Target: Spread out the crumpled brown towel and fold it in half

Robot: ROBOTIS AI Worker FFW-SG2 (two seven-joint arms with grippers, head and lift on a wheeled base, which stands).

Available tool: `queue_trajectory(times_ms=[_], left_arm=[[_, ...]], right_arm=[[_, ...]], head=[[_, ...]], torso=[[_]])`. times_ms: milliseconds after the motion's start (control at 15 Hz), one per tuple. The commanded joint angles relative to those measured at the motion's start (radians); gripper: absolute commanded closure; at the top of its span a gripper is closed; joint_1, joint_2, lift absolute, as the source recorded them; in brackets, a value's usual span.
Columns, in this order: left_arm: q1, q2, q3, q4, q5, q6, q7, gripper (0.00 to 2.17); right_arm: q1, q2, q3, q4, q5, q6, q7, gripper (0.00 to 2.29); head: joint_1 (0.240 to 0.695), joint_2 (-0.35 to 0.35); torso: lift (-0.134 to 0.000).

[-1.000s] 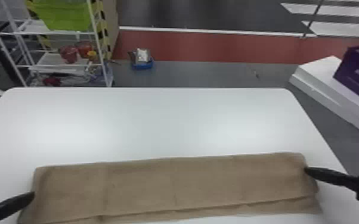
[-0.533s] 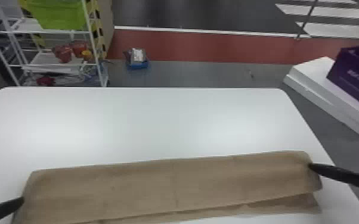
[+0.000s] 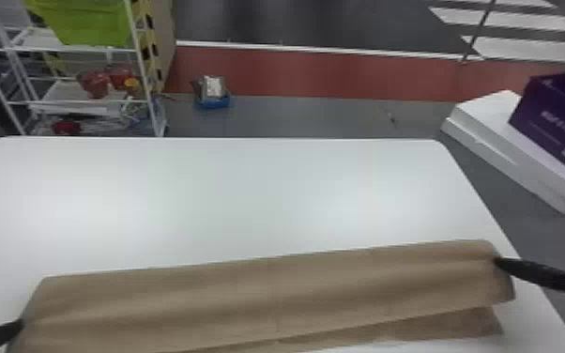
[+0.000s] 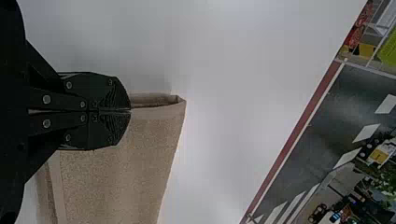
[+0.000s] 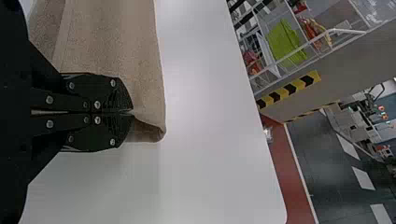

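The left end effector [image 3: 21, 324] is held with its fingers [image 4: 116, 95] pressed together; the right end effector [image 3: 500, 263], well apart from it, is likewise closed.

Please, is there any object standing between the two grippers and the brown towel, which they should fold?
No, nothing visible stands between them. The left gripper and the right gripper are each shut directly on an edge of the brown towel, above the white table.
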Motion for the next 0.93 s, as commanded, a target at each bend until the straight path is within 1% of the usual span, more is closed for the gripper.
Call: queue_trajectory(times_ms=[0, 333, 533, 733, 867], left_arm=[[0.006, 0.000, 0.008, 0.001, 0.001, -0.002, -0.001, 1.55], [0.007, 0.000, 0.022, -0.010, 0.010, 0.004, -0.006, 1.55], [0.026, -0.002, 0.029, -0.010, 0.013, 0.016, -0.027, 1.55], [0.050, -0.011, 0.029, -0.037, 0.016, 0.022, -0.033, 1.55], [0.058, -0.014, 0.029, -0.051, 0.019, 0.056, -0.039, 1.54]], right_arm=[[0.011, -0.011, -0.027, 0.008, -0.012, -0.009, 0.000, 1.29], [0.012, -0.014, -0.058, 0.008, -0.032, -0.009, 0.003, 1.29], [0.029, -0.020, -0.068, 0.009, -0.037, -0.009, 0.006, 1.29], [0.043, -0.020, -0.070, 0.006, -0.040, -0.009, 0.006, 1.29], [0.058, -0.019, -0.084, -0.003, -0.057, -0.009, 0.004, 1.29]], head=[[0.695, -0.117], [0.695, -0.145], [0.695, -0.152], [0.695, -0.167], [0.695, -0.173]], torso=[[-0.123], [-0.123], [-0.123], [-0.123], [-0.123]])
